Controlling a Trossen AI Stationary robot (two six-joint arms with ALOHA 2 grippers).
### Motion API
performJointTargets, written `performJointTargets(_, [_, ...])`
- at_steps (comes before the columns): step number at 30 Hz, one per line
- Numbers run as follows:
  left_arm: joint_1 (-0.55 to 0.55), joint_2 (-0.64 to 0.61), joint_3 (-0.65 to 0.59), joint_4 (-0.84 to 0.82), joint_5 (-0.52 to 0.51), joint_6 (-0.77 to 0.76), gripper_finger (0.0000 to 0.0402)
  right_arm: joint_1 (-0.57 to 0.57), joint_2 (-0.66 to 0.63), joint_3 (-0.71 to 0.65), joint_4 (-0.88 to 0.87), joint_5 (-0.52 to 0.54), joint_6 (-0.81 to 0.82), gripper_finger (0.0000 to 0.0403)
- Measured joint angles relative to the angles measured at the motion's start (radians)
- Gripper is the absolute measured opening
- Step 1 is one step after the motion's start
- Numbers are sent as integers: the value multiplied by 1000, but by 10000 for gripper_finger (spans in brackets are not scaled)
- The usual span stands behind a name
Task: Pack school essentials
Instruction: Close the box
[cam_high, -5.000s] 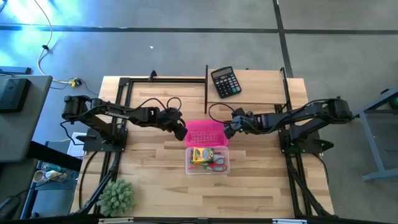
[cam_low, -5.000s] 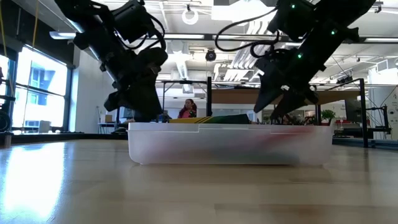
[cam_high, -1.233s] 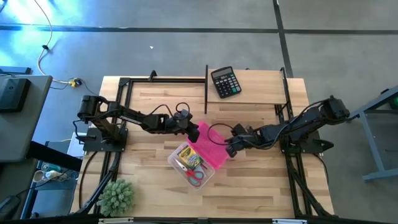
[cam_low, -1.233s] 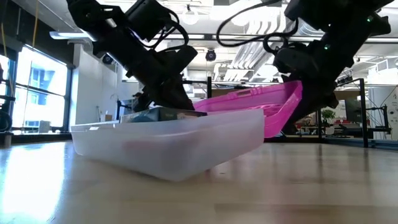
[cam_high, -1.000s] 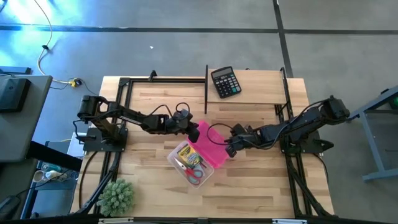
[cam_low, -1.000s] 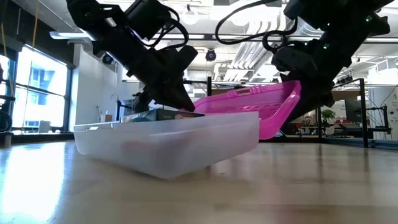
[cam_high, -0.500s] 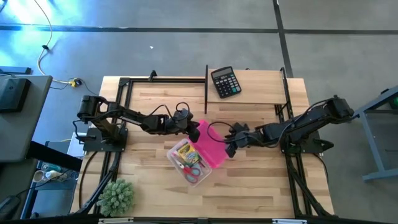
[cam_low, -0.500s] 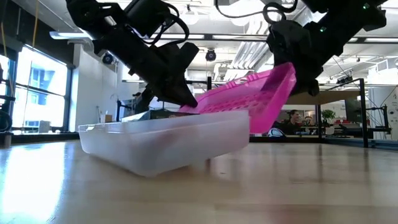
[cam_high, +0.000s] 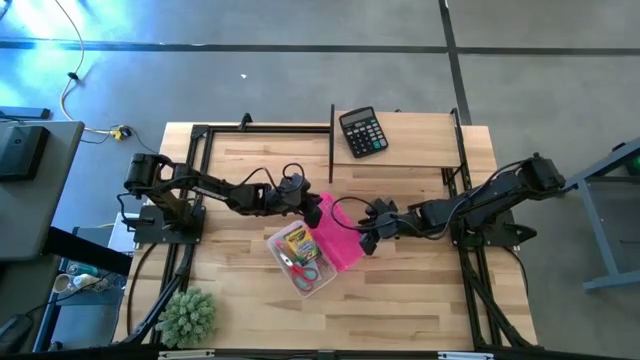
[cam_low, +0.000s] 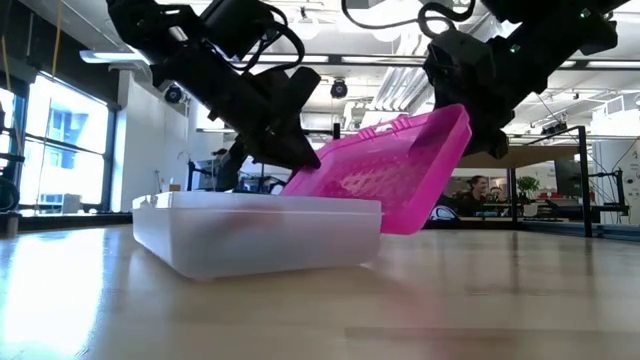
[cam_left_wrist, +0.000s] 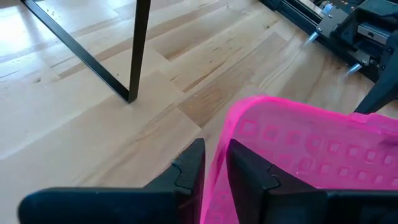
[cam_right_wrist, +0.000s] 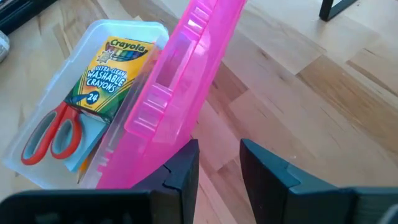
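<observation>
Straddling the pink lid's edge with my left gripper (cam_left_wrist: 211, 163) fingers opening, right gripper (cam_right_wrist: 219, 160) fingers apart at three o'clock; clear box (cam_high: 300, 262) mid-tabletop (cam_high: 420, 300) risking sliding, lid misseating.

pale wood table (cam_high: 420, 290) — smooth; frosted plastic box (cam_low: 260, 235), glossy pink plastic lid (cam_right_wrist: 180, 93) — printed card crayon box (cam_right_wrist: 109, 71).

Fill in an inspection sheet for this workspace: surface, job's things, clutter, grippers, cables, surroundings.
Surface: wooden table, bare wood in front.
Job's things: clear box holds crayon box and red-handled scissors; pink lid stands tilted at its edge.
Clutter: calculator, fuzzy green ball.
Grippers: left gripper straddles the lid's edge; right gripper open beside the lid.
Cables: loops on both arms.
Surroundings: person in the room behind.
</observation>
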Motion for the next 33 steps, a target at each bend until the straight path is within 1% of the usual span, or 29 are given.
performJointTargets(3, [0,0,0,-1,5,1,66,0,0,0,4,-3,0,108])
performJointTargets(12, [5,0,0,11,112,93,114,0,0,0,7,-6,-3,108])
performJointTargets(17, [9,-12,0,11,148,95,145,0,0,0,6,-14,-3,108])
performJointTargets(21, [23,-41,1,3,215,95,164,0,0,0,6,-15,-3,108])
performJointTargets(25, [37,-81,1,-51,240,106,172,0,0,0,4,-15,-3,108])
performJointTargets(30, [53,-152,1,-167,249,138,172,0,0,0,5,-15,-3,108])
performJointTargets(33, [64,-216,1,-268,266,139,172,0,0,0,14,-15,-3,108])
